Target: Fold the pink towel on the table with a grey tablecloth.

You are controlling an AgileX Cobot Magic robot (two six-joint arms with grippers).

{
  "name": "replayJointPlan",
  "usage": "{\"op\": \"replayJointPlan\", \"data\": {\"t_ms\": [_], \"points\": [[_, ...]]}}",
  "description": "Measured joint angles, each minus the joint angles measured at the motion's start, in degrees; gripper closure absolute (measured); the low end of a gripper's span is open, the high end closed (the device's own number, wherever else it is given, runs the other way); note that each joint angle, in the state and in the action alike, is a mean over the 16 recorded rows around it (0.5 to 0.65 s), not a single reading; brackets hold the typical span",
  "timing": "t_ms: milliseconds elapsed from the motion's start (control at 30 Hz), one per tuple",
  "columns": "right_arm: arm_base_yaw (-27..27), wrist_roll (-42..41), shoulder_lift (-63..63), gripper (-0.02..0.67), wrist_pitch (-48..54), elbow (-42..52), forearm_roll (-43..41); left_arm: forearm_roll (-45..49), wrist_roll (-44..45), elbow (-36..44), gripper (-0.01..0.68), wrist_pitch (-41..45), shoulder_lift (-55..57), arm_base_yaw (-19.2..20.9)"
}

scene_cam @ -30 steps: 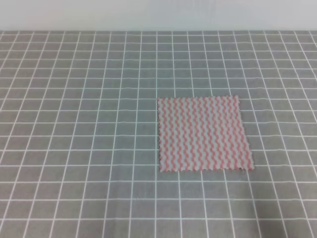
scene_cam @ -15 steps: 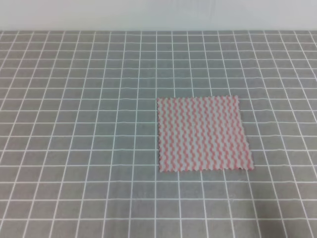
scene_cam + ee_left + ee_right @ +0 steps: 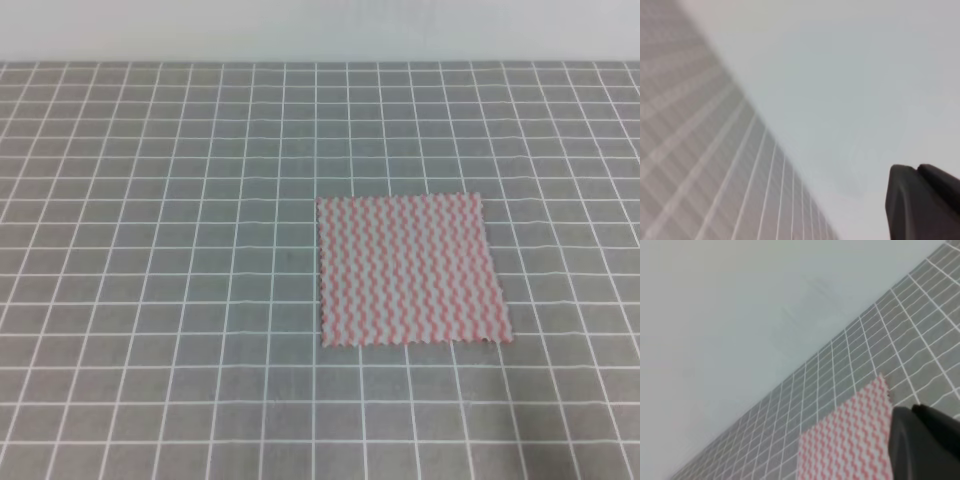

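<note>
Pink towel (image 3: pixel 410 271): lying flat and unfolded on the table with a grey tablecloth (image 3: pixel 150 280), right of centre, edges roughly following the white grid.
Left gripper (image 3: pixel 925 202): showing only a dark edge at its camera's lower right; cannot tell whether spread or closed.
Right gripper (image 3: pixel 925 445): dark part showing beside the towel's corner; finger state unclear.
Wall (image 3: pixel 740 315): rising pale behind the table's far edge.

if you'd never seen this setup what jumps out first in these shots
The thin pink-and-white zigzag-striped towel stands out first: it lies flat and unfolded, right of centre on the grey tablecloth with a white square grid. No arm shows in the high view. Only a dark gripper part sits at the lower right corner of each wrist view, left and right, the right one beside the towel's corner.
</note>
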Motion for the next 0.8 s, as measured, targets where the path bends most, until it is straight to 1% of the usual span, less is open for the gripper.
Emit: {"op": "replayJointPlan", "data": {"t_ms": [133,233,367,467,567,700,800], "points": [[0.0,-5.7,3.6,0.666,0.0,-2.8,-0.7,-3.4,4.1,-2.3,0.670,2.9,4.0,0.0],[0.0,-10.8,8.4,0.666,0.3,-5.8,-0.8,-5.9,9.9,-5.9,0.670,6.2,9.1,0.0],[0.0,-17.5,17.5,0.666,1.9,-11.1,-1.2,-8.3,20.5,-12.7,0.669,12.6,18.5,0.0],[0.0,-22.7,26.5,0.666,5.4,-16.3,-2.7,-8.3,29.4,-19.0,0.669,17.2,26.7,-0.1],[0.0,-25.6,35.8,0.666,9.8,-21.7,-5.5,-7.6,37.3,-25.6,0.669,20.8,35.4,-0.8],[0.0,-23.3,47.6,0.666,17.1,-29.3,-12.0,-5.2,43.6,-33.1,0.669,24.8,45.9,-2.8],[0.7,-17.0,55.8,0.666,24.0,-36.0,-21.3,-2.8,45.5,-37.4,0.669,26.9,52.9,-5.0]]}}
